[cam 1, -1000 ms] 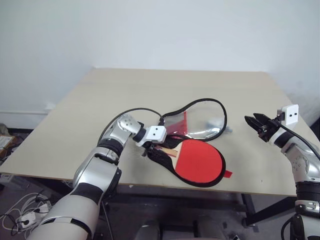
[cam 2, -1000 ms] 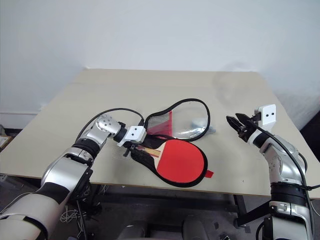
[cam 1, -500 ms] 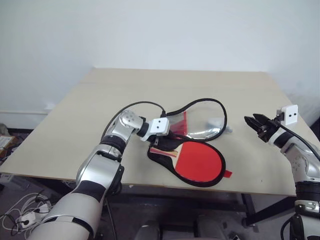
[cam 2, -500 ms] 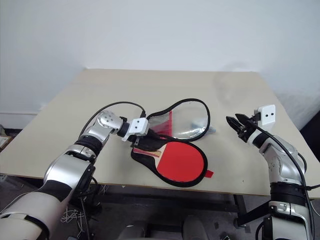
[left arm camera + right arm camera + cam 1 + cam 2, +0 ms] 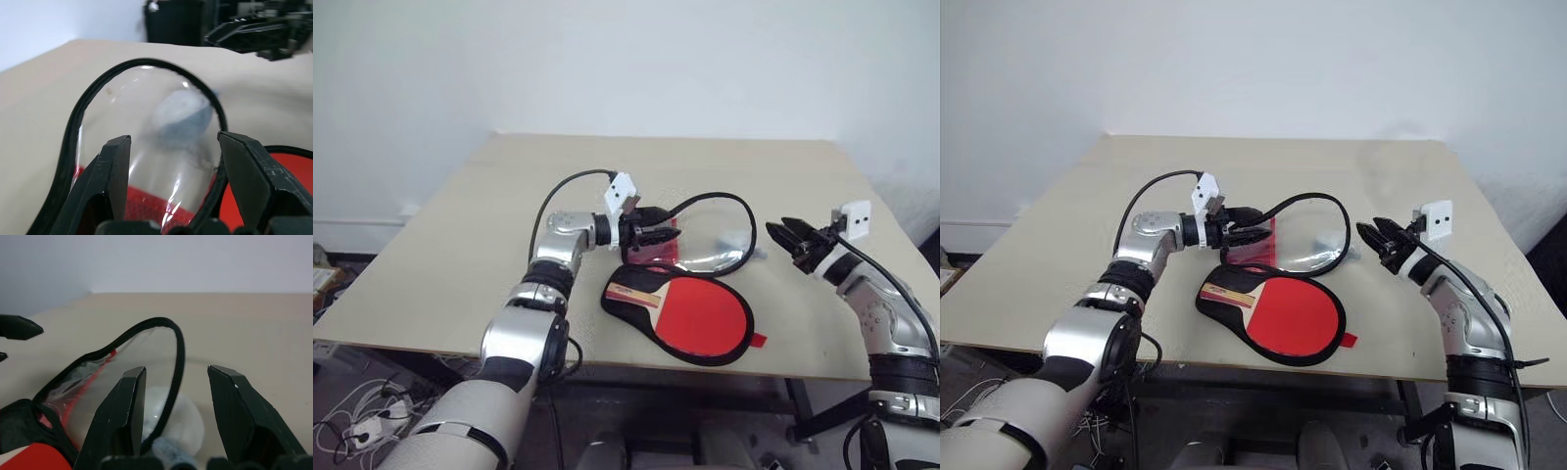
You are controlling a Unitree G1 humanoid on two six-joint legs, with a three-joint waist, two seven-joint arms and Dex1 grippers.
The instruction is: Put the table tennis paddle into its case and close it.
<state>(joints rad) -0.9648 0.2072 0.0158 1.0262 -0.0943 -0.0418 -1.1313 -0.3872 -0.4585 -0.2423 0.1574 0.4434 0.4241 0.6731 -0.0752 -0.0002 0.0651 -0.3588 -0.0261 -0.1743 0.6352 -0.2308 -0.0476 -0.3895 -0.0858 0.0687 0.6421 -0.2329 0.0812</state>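
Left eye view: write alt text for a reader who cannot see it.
A red table tennis paddle lies in the black half of an open case on a beige table, the clear flap raised behind it. The left gripper is at the flap's near end, the right gripper beside its far end, both jaws open.

Left arm reaches forward over the table's middle, its left gripper [image 5: 658,236] pointing right, roughly level, fingers spread apart. Right arm extends from the right, right gripper [image 5: 783,235] pointing left, fingers parted, holding nothing.
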